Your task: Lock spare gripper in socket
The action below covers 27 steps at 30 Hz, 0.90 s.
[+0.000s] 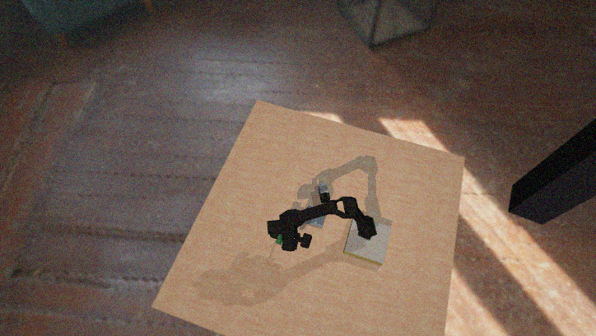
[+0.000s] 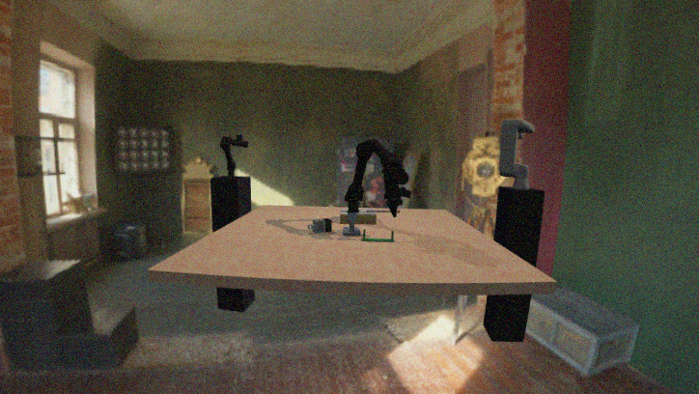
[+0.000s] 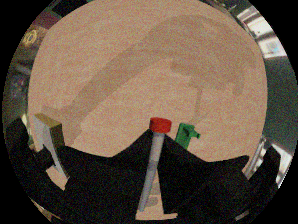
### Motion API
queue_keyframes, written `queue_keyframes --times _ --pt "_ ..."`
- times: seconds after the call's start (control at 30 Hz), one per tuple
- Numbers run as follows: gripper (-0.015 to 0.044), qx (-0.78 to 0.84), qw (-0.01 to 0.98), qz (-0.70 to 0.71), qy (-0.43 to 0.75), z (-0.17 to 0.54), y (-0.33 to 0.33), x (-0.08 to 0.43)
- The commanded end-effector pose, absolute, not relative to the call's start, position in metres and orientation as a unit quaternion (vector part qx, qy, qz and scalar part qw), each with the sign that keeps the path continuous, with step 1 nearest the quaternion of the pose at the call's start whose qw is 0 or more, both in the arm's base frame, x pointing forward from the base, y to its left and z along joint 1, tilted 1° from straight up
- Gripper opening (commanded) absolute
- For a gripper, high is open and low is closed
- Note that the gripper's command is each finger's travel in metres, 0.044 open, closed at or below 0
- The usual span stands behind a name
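Note:
My gripper (image 2: 394, 213) (image 3: 153, 133) is shut on the lock pin (image 3: 152, 170), which has a grey shaft and a red head. In the exterior view the pin (image 2: 380, 211) shows as a thin, roughly level line above the table. In the top view the arm hides the fingertips. The blue-grey mount (image 1: 317, 221) (image 2: 350, 231) stands on the table, partly under the arm in the top view. Its socket is too small to make out. The spare gripper, a grey and black block (image 1: 323, 193) (image 2: 321, 225), lies on the table beside the mount, apart from it.
A low green rack (image 1: 278, 239) (image 2: 377, 239) (image 3: 184, 137) with two uprights stands near the mount, on the side away from the spare gripper. The arm's base stands on a pale slab (image 1: 370, 248) (image 2: 359, 219) (image 3: 56, 131) with yellowish sides.

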<state>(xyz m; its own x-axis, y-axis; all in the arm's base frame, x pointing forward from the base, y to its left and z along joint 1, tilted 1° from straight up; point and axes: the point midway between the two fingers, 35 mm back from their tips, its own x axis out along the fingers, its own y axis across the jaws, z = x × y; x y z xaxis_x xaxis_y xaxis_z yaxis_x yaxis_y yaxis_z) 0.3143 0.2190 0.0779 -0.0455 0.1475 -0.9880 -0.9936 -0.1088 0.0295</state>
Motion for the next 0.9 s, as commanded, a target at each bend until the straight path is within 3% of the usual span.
queue_keyframes --times 0.0,0.87 --pt "0.0 -0.475 0.502 0.568 0.446 0.079 0.224 0.324" --pt "0.0 -0.464 0.519 0.554 0.456 0.078 0.253 0.381"
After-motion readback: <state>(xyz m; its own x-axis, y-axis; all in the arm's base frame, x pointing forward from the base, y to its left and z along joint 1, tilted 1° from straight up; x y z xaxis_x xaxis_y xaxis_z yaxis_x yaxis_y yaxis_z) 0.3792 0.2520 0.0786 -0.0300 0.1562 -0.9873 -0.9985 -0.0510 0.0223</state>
